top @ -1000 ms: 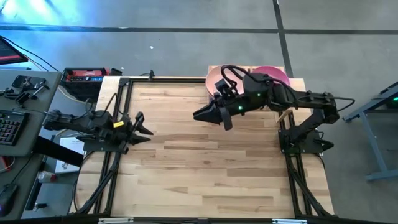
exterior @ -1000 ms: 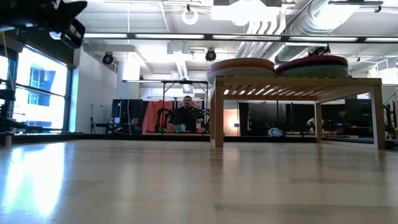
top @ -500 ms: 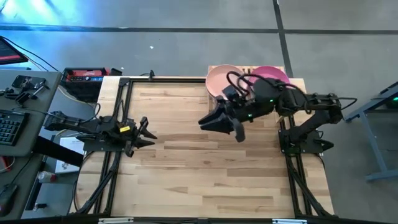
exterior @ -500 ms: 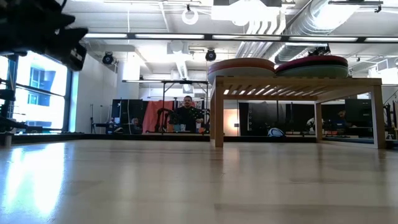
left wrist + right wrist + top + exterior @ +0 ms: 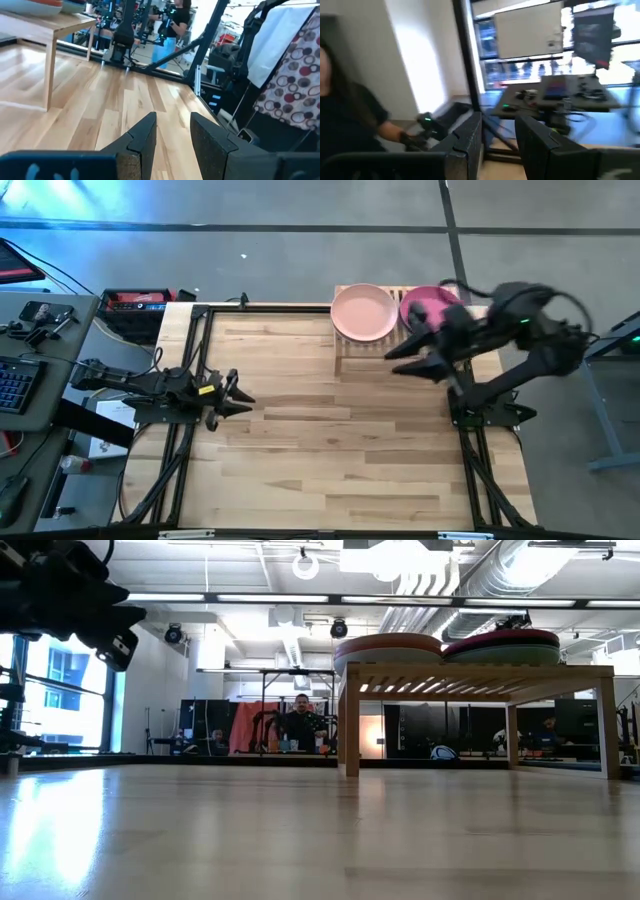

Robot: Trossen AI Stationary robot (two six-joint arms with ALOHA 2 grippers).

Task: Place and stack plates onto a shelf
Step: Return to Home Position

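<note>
The empty, parted right gripper (image 5: pixel 398 360) is now drawn back off the light bamboo slat shelf (image 5: pixel 480 671), uncovering the round matte peach plate (image 5: pixel 364 312) stacked there; stacking is judged done. The left gripper (image 5: pixel 243 392) is held parted at the pale wooden table (image 5: pixel 300 465)'s left edge.

The pale wooden bench (image 5: pixel 330 450) stands on a grey concrete floor (image 5: pixel 300 250). Just off one corner lies a red and black box (image 5: pixel 137 301), and a dark keyboard (image 5: pixel 12 385) sits on a side desk. In the low view a person (image 5: pixel 300 722) sits far back under ceiling ducts (image 5: pixel 430 580). The left wrist view shows a cloth with ringed spots (image 5: pixel 295 80) and a standing person in a black top (image 5: pixel 176 17)
</note>
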